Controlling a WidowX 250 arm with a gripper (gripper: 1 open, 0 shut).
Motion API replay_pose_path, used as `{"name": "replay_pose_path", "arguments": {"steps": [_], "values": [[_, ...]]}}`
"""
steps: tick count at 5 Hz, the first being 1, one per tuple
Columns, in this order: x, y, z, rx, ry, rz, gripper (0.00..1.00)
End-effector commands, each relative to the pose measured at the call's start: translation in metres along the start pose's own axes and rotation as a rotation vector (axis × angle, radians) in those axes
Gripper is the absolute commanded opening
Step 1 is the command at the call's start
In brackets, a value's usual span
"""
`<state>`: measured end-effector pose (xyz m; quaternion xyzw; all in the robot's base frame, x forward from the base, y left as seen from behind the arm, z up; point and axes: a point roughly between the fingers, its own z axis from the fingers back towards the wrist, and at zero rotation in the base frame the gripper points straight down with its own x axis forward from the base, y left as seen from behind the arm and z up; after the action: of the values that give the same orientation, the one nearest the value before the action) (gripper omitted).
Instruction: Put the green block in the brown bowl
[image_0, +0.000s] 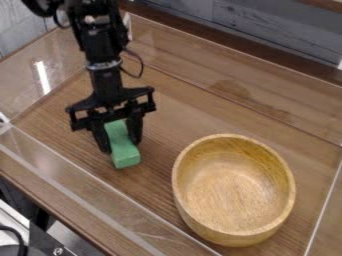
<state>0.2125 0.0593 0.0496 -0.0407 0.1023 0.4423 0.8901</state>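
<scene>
A: Jaws status?

B: The black robot gripper (116, 127) points nearly straight down, and its jaws are pinched in on the small bright green rectangular block (123, 146). One finger sits on each side of the block's upper part. Nothing else is between them.

A: Block off the table?

B: Can't tell for sure. The block's lower end sticks out below the fingertips and sits at or just above the dark wooden table (227, 90). From this angle I can't separate the two. The block looks a bit tilted, its top end up in the jaws and its bottom end toward the camera.

A: Where is it relative to the target?

B: The wide round light-brown wooden bowl (235, 189) is off to the right and nearer the camera. The block is near the bowl's left rim but not touching it, with bare table between them. The bowl has nothing in it.

A: Anything around the work area?

B: Clear plastic walls (80, 205) run round the table edge. The arm comes down from the top left, with a black cable looping beside the wrist.
</scene>
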Motion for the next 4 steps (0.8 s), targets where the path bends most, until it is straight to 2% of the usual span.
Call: {"name": "replay_pose_path", "arguments": {"steps": [1, 2, 3, 4], "values": [[-0.004, -0.006, 0.034, 0.009, -0.044, -0.087, 0.00], [-0.020, -0.013, 0.058, 0.030, -0.036, -0.186, 0.00], [-0.048, -0.028, 0.086, 0.050, -0.027, -0.348, 0.00], [-0.098, -0.054, 0.112, 0.054, -0.021, -0.541, 0.00]]}}
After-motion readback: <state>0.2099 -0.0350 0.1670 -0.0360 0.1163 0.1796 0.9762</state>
